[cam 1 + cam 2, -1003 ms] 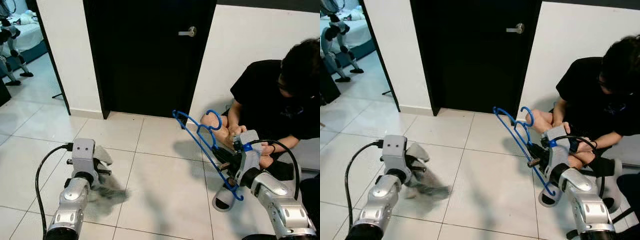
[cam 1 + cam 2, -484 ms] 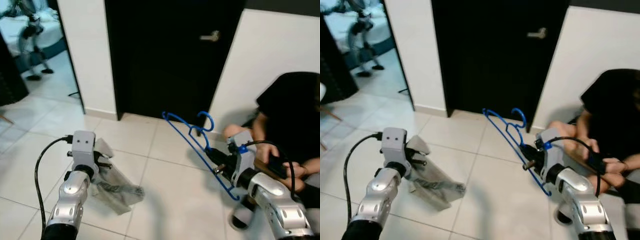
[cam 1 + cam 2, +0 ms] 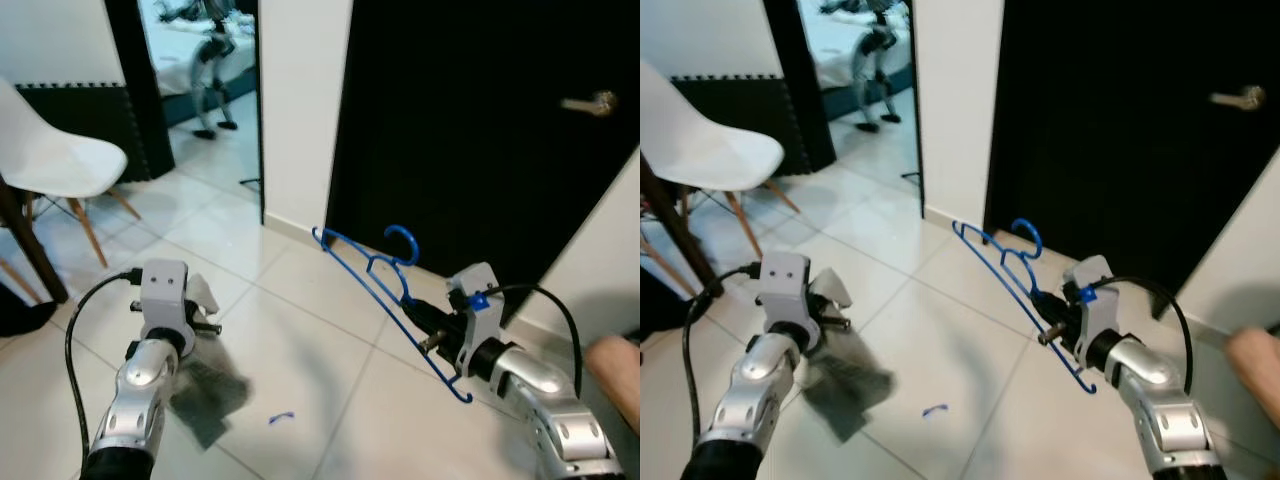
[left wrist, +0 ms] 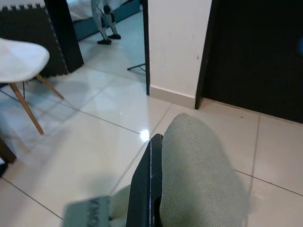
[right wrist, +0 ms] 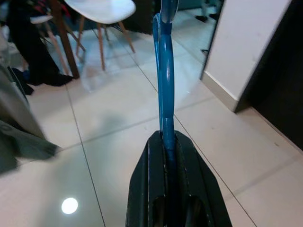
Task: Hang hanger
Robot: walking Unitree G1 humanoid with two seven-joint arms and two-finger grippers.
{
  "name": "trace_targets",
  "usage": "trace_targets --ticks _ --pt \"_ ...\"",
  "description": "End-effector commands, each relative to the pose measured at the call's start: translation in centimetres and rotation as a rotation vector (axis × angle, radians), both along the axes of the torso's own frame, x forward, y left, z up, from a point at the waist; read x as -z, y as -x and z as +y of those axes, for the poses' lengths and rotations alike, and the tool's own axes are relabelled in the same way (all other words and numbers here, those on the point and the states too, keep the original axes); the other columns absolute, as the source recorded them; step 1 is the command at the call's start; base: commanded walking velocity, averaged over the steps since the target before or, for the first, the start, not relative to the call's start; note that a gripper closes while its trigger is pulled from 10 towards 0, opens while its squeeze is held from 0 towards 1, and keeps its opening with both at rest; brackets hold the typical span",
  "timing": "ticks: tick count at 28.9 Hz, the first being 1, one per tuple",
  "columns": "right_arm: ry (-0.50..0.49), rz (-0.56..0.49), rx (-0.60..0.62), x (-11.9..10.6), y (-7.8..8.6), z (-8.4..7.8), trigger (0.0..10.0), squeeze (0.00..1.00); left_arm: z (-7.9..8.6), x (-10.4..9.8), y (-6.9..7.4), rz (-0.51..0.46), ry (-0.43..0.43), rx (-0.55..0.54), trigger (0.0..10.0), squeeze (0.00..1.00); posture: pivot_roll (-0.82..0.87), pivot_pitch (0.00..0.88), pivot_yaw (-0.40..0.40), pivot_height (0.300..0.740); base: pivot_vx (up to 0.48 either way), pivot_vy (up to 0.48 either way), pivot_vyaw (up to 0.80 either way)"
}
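Observation:
A blue plastic hanger (image 3: 368, 281) slants up to the left over the tiled floor, hook uppermost, in front of a black door. My right gripper (image 3: 432, 337) is shut on its upper arm near the hook; in the right wrist view the blue bar (image 5: 164, 71) runs straight out from between the fingers (image 5: 147, 189). My left gripper (image 3: 206, 325) is low on the left, shut on a grey-green garment (image 3: 206, 392) that hangs down from it. That same cloth (image 4: 196, 175) drapes over a black finger in the left wrist view.
A white chair (image 3: 48, 158) stands at the left. The black door (image 3: 470, 150) with its handle (image 3: 588, 102) is ahead on the right, with an open doorway (image 3: 215, 60) to its left. A small blue scrap (image 3: 281, 417) lies on the tiles. Part of a person (image 3: 613, 366) shows at the right edge.
The camera has swung left: the seated person has slid almost out of view and the chair and doorway have come in. Both grippers keep their holds.

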State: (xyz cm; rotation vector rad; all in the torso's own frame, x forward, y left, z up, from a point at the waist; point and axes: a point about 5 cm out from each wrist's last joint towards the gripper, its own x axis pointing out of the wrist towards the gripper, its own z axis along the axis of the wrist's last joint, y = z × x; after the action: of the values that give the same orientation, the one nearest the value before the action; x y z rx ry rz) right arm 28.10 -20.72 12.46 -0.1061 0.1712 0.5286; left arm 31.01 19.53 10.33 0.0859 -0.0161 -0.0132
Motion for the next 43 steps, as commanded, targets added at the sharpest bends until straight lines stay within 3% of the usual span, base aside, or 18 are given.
trace_targets --ticks 1,11,12,19,32,43 --pt "0.008 -0.001 0.004 0.2 0.2 -0.2 10.0 0.0 -0.2 -0.2 -0.1 -0.001 -0.004 0.008 10.0 0.0 -0.02 0.0 -0.044 0.74 0.341 0.0 0.8" --pt "0.004 -0.011 0.013 0.1 0.2 -0.2 10.0 0.0 0.5 -3.4 -1.2 -0.096 -0.027 -0.004 10.0 0.0 -0.01 0.0 -0.041 0.74 0.342 0.0 0.8" --pt "0.006 -0.02 0.027 0.0 0.1 -0.2 10.0 0.0 0.7 -4.5 -1.5 -0.127 -0.031 -0.01 10.0 0.0 -0.01 0.0 -0.04 0.74 0.341 0.0 0.0" --pt "-0.018 -0.034 0.059 -0.4 -0.2 -0.5 10.0 0.0 1.0 -6.4 -2.1 -0.172 -0.036 -0.008 10.0 0.0 -0.01 0.0 -0.039 0.74 0.341 0.0 0.0" --pt "-0.028 -0.061 0.06 -1.2 -0.3 -0.3 10.0 0.0 -0.5 -7.2 -2.7 -0.181 -0.03 0.036 10.0 0.0 -0.02 0.0 -0.035 0.74 0.355 0.0 0.0" --pt "-0.039 -0.073 0.049 -1.4 -0.3 0.1 10.0 0.0 -0.5 -7.9 -2.9 -0.187 -0.029 0.037 10.0 0.0 -0.02 0.0 -0.036 0.74 0.378 0.0 0.0"
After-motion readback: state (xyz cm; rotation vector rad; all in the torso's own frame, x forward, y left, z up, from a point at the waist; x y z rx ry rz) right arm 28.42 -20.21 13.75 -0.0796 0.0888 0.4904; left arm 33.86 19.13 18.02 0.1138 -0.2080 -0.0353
